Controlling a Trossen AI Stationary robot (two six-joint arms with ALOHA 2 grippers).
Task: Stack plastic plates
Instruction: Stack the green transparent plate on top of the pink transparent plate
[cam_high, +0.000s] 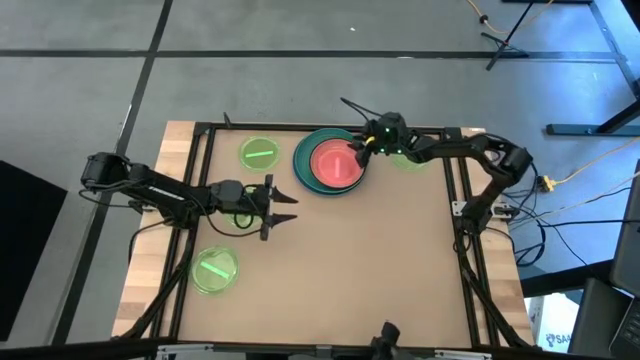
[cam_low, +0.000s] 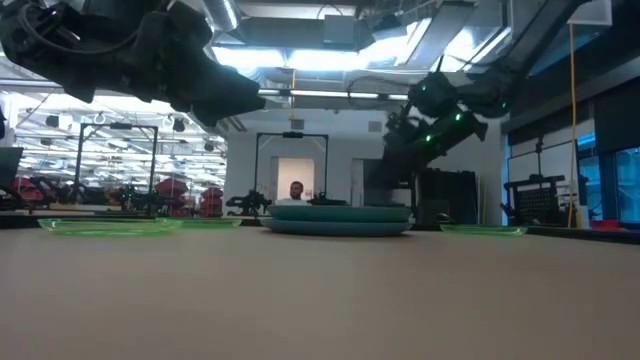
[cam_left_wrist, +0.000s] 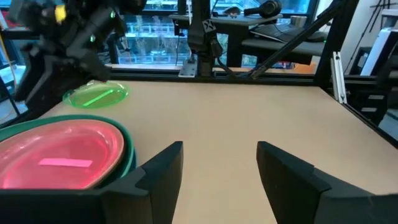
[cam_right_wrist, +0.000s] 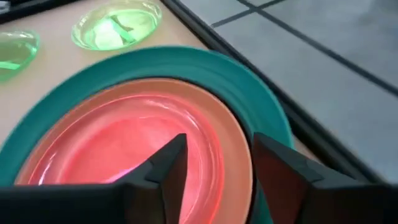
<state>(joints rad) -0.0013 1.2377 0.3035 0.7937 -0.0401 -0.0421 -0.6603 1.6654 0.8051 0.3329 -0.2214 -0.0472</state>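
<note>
A stack of plates stands at the table's far middle: a translucent pink plate (cam_high: 335, 160) on top, a peach plate (cam_right_wrist: 233, 118) under it, then a teal plate (cam_high: 305, 175) with a blue rim (cam_high: 298, 155) showing below. The stack also shows in the low view (cam_low: 340, 218). My right gripper (cam_high: 362, 150) is open above the stack's right edge (cam_right_wrist: 214, 165), touching nothing. My left gripper (cam_high: 283, 207) is open and empty above bare table, left of the middle (cam_left_wrist: 221, 165). Four neon-green plates lie flat on the table: far left (cam_high: 259, 153), near left (cam_high: 214, 270), under my left gripper, and under my right arm (cam_high: 407, 158).
A black frame (cam_high: 300, 128) runs along the table's edges. Bare table (cam_high: 360, 270) stretches from the stack to the near edge. The low view shows green plates left (cam_low: 110, 225) and right (cam_low: 485, 230) of the stack, and a person (cam_low: 296, 190) far behind.
</note>
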